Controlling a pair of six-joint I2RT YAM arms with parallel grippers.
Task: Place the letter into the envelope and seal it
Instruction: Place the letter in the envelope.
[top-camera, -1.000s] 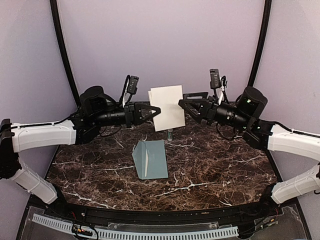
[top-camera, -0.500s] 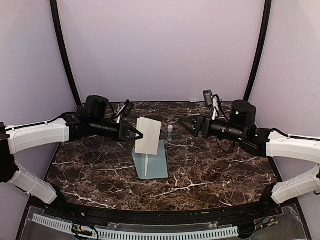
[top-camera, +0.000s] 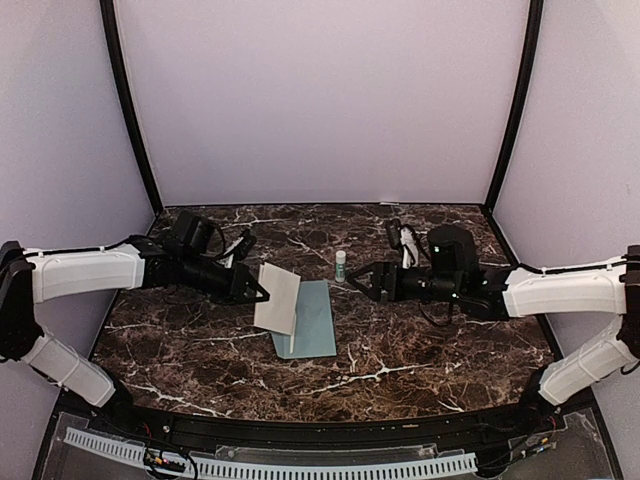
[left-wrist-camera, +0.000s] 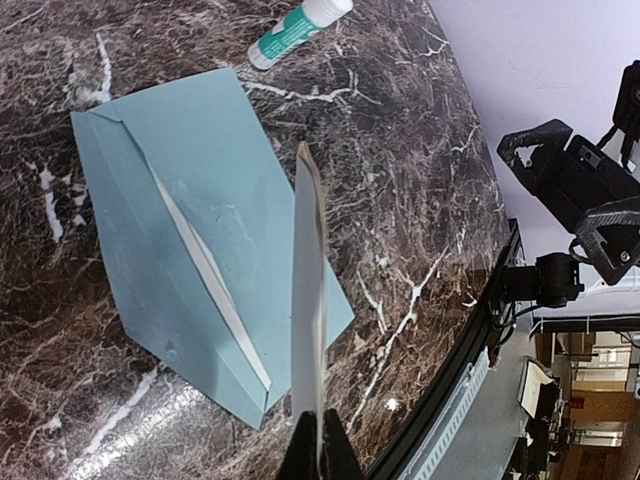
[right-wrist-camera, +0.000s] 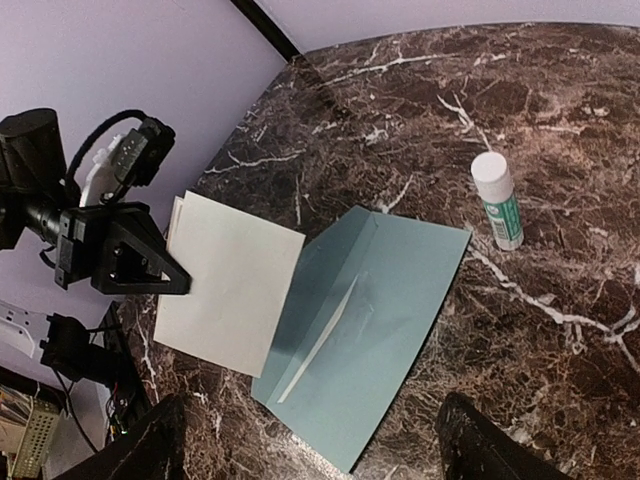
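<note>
flat, oblong, pale blue-grey envelope (top-camera: 318, 322)

The envelope (top-camera: 316, 322) is blue-grey, the letter (top-camera: 277, 298) cream, the table (top-camera: 430, 345) white-veined brown marble.

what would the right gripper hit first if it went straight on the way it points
The right gripper would likely meet the letter in the left gripper first; the envelope lies lower, on the table. Depth is unclear.
</note>
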